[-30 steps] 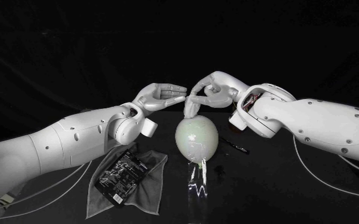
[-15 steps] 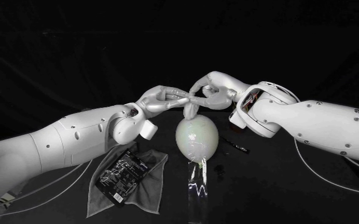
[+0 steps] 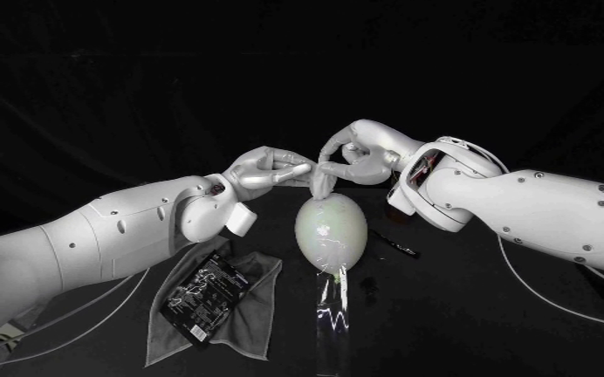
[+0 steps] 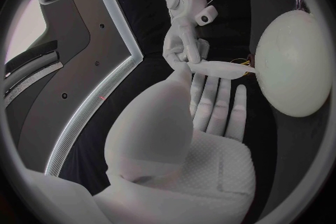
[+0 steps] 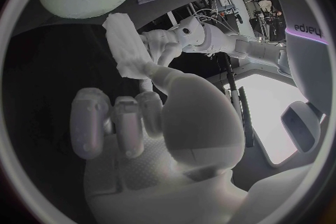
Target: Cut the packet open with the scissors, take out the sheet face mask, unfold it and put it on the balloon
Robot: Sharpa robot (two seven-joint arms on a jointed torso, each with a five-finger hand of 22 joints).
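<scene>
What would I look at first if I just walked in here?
Probably the pale balloon in the middle of the black table, with the two silver hands meeting just above it. The right hand pinches the folded white sheet mask, which hangs just over the balloon's top, and the left hand is right beside it. Near the left arm, a black packet lies on a grey cloth.
</scene>
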